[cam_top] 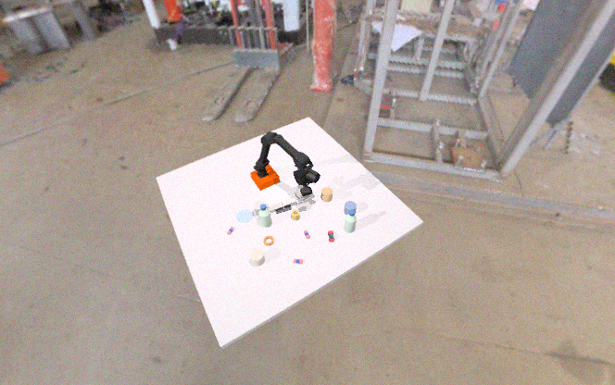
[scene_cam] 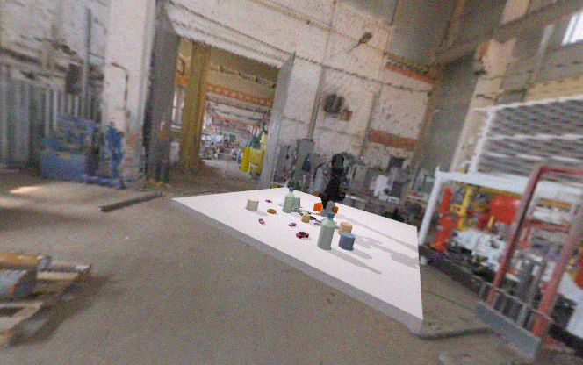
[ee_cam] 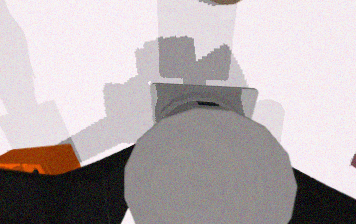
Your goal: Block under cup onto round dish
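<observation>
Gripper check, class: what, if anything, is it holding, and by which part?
The gripper is shut on a grey cup, held by its side walls; the wrist view looks down on its flat top.

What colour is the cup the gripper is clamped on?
Plain grey cup, best in the wrist view; the gripper is shut on it.

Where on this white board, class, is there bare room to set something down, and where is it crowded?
Bare stretches of the white board: the near corner, below the cream cylinder, and the left side beyond the pale blue dish. It is crowded in the middle, around the balance, both bottles and the grey cup in the jaws.
</observation>
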`<state>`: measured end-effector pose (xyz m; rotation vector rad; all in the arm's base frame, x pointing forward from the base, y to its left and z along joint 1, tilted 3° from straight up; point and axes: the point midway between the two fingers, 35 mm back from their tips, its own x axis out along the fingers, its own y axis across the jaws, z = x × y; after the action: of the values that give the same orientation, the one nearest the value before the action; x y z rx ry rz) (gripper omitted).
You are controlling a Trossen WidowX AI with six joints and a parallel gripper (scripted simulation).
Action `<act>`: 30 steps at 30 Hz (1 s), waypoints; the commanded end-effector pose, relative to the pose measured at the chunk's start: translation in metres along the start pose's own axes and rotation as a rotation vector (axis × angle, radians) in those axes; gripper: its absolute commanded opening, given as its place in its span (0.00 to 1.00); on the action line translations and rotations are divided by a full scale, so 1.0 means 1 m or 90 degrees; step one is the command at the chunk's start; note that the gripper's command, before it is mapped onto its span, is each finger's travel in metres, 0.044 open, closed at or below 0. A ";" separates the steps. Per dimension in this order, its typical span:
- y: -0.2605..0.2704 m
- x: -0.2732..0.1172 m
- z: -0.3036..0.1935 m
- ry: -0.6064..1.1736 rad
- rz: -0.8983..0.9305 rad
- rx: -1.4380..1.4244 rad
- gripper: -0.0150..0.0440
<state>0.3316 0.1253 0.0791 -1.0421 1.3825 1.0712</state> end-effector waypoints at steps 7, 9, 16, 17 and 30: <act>-0.002 -0.024 0.007 -0.025 -0.019 -0.008 0.25; -0.002 -0.026 0.007 -0.025 -0.019 -0.008 0.25; -0.001 -0.035 0.006 -0.025 -0.019 -0.008 0.25; -0.001 -0.036 0.006 -0.025 -0.019 -0.008 0.25; 0.002 -0.053 0.004 -0.025 -0.019 -0.008 0.25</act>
<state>0.3339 0.1303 0.1211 -1.0389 1.3516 1.0746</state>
